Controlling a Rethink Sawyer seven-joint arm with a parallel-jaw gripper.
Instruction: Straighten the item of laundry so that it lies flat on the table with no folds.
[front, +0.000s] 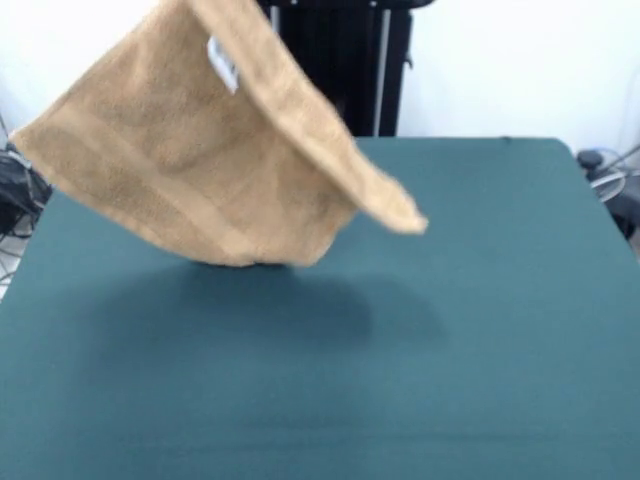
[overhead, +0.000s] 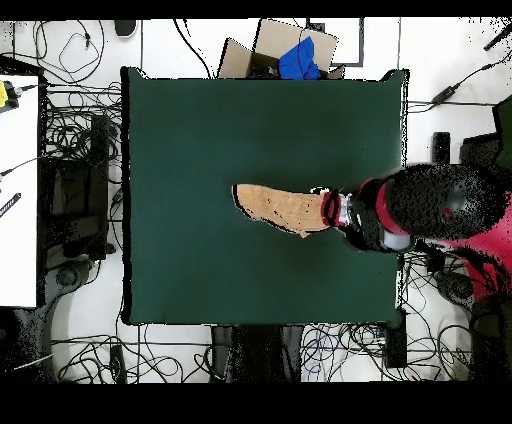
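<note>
The orange-tan towel (front: 200, 160) hangs in the air over the middle of the green table (front: 450, 350), spread in a slanted sheet with one corner sticking out to the right. Its white tag (front: 222, 62) shows near the top. Its lowest edge is at or just above the table; I cannot tell whether it touches. Its top runs out of the front view, so the gripper is hidden there. In the overhead view the towel (overhead: 280, 208) reaches left from the gripper (overhead: 328, 208) at the end of the red and black arm (overhead: 440, 210), over the table (overhead: 200, 130).
The robot's black pedestal (front: 340, 60) stands behind the table. In the overhead view a cardboard box with a blue item (overhead: 290, 50) sits beyond the table's top edge. A white desk (overhead: 18, 190) is at the left. Cables lie all round on the floor.
</note>
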